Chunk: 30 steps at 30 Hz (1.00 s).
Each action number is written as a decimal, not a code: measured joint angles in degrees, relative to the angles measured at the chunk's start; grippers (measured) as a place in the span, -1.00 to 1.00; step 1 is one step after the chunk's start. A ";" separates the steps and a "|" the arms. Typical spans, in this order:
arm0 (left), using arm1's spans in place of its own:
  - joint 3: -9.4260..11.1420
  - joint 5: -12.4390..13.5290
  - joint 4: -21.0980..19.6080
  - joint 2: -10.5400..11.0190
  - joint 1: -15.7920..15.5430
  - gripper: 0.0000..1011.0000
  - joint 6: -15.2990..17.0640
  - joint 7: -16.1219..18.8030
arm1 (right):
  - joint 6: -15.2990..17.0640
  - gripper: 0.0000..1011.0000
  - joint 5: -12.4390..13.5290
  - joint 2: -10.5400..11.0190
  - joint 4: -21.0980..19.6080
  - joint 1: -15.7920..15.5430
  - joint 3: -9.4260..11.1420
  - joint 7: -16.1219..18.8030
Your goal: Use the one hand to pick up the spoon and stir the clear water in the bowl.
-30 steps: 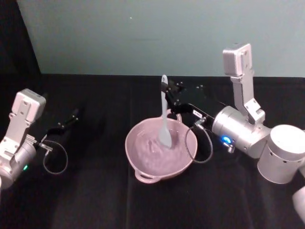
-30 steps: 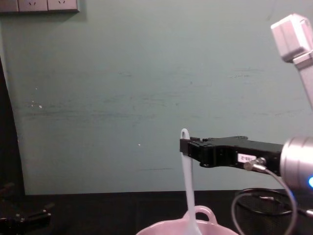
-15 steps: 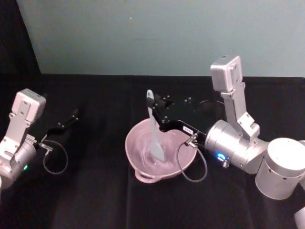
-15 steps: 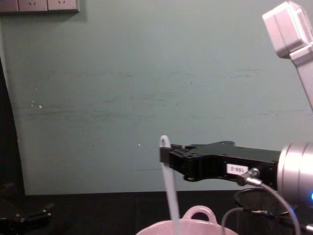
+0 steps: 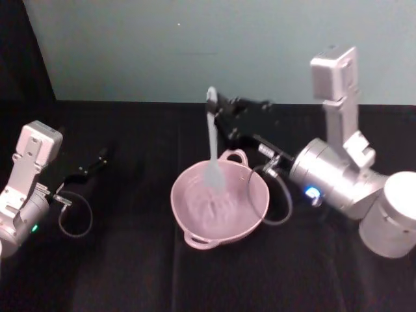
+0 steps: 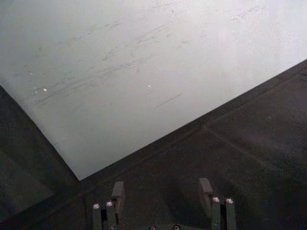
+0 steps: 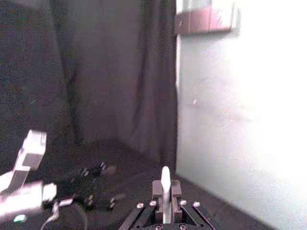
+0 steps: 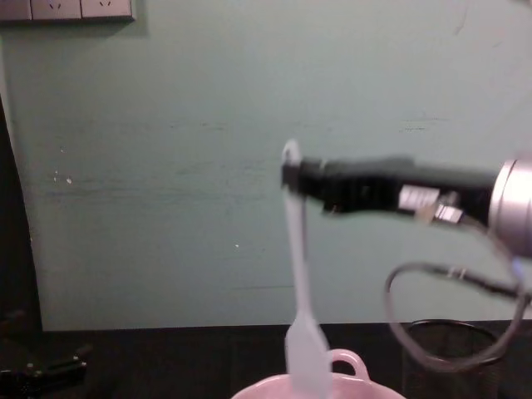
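Lab bench: black-draped table [image 5: 130,273], bare wall [image 8: 166,166].

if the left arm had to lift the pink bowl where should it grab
Likely the small loop handle on the near rim of the bowl, reached from the left gripper side; it juts outward, and the right gripper holds the spoon over the middle.

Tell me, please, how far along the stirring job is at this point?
Done: the spoon is picked up, clamped near its handle tip by the right gripper. In hand: it hangs upright over the pink bowl, its broad end at or just above the water; the chest view shows that end near the rim. Left: lowering it back in and stirring. The left gripper sits open, parked at the table's left.
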 joint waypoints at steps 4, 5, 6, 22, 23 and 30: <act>0.00 0.00 0.00 0.00 0.00 1.00 0.00 0.00 | -0.08 -0.78 0.22 0.92 -1.93 0.16 1.74 -0.51; 0.00 0.00 0.00 0.00 0.00 1.00 0.00 0.00 | -0.07 -0.78 0.29 1.42 -2.80 0.20 2.68 -0.76; 0.00 0.00 0.00 0.00 0.00 1.00 0.00 0.00 | -0.07 -0.78 0.32 1.65 -3.13 0.22 3.05 -0.85; 0.00 0.00 0.00 0.00 0.00 1.00 0.00 0.00 | 0.84 -0.78 1.72 5.26 -4.87 -2.29 10.19 -2.99; 0.00 0.00 0.00 0.00 0.00 1.00 0.00 0.00 | 0.88 -0.78 1.81 5.30 -4.68 -2.44 10.37 -3.04; 0.00 0.00 0.00 0.00 0.00 1.00 0.00 0.00 | 1.30 -0.78 2.79 5.44 -2.40 -3.36 11.75 -3.32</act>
